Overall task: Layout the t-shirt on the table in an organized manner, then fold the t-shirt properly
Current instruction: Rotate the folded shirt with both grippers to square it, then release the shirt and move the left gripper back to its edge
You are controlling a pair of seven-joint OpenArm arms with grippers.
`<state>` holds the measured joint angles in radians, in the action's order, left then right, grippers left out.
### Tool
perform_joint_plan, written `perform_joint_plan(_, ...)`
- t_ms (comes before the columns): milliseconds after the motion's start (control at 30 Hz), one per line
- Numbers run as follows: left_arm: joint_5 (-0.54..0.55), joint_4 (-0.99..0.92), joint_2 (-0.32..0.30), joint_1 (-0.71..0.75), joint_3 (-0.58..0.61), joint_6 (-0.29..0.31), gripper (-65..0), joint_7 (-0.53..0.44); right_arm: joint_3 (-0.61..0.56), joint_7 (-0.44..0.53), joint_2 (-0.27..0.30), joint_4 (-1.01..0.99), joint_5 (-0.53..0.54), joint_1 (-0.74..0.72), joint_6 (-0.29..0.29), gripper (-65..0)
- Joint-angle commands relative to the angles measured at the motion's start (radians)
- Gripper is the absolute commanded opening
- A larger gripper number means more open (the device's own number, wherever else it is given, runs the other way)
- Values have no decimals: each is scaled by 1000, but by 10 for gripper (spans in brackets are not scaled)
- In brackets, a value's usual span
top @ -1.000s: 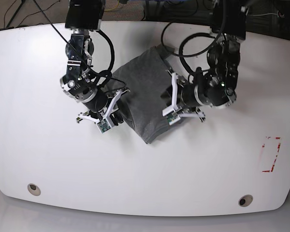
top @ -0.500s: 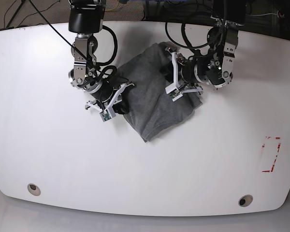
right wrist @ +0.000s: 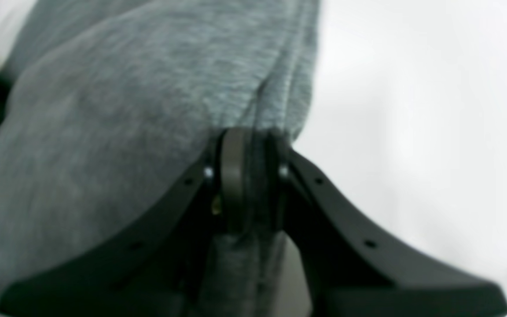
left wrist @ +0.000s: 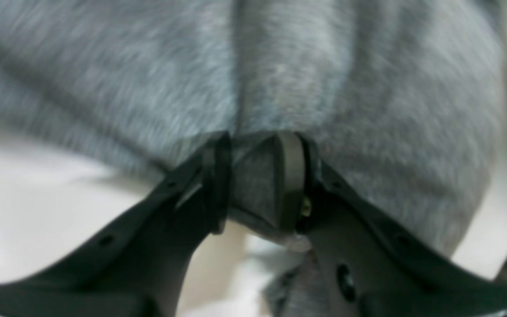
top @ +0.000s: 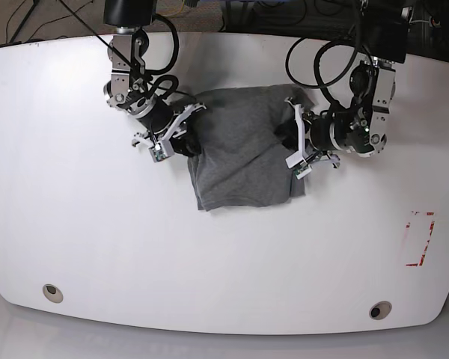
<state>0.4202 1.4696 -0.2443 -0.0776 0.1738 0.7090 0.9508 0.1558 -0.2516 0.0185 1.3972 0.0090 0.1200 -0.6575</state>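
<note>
As seen from the base view, the glossy white desk [top: 75, 224] carries a round grommet hole [top: 52, 292] at its near-left corner. Further right, toward the far side, the right arm reaches down from the far edge; its right claw [top: 181, 140] meets the left edge of the t-shirt [top: 243, 153]. In the right wrist view, the two black fingers [right wrist: 235, 176] of the right claw [right wrist: 249, 176] are pressed together on a gathered fold of grey fabric [right wrist: 104, 123] — clamped on the t-shirt's edge, with white desk [right wrist: 412, 110] showing to the right of the cloth.

At centre, the dark heather-grey t-shirt is bunched into a rough block in the far half of the desk, stretched between the two claws, its lower portion spreading toward the near side and lying on the surface. Which part is collar or sleeve cannot be told from these views.

Right of the garment, the left claw [top: 293, 142] meets the shirt's right edge. In the left wrist view, the left claw [left wrist: 258, 180] has its black fingers [left wrist: 289, 176] closed on a thick pinch of fabric [left wrist: 324, 66] — the cloth fills the gap between them.

Further right, red tape marks [top: 420, 238] lie near the desk's right edge, and a second grommet hole [top: 379, 310] sits at the near-right corner.
</note>
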Motion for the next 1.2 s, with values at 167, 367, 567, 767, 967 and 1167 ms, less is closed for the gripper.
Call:
perform_joint_plan(167, -36, 13, -13, -64, -7, -11, -499, 92, 1, -65, 4, 90, -39, 34, 6, -571)
perform_joint_plan(367, -36, 162, -39, -72, -53, -11, -499, 106, 1, -160, 2, 236, -39, 27, 6, -571)
perform_joint_plan(567, -36, 291, -37, -75, -124, -11, -499, 145, -5, -277, -1, 362, -37, -21, 6, -571)
perform_joint_plan(767, -37, 354, -36, -78, -225, -11, -499, 182, -5, -329, -45, 373, -42, -104, -2, -571)
perform_joint_plan(967, -39, 365, -36, -69, -411, -11, -499, 182, -6, -328, -55, 227, -39, -202, -2, -571)
perform_joint_plan(1167, -40, 366, -37, -35, -578, -11, -499, 178, -3, -225, -50, 24, -39, -267, 0, -571)
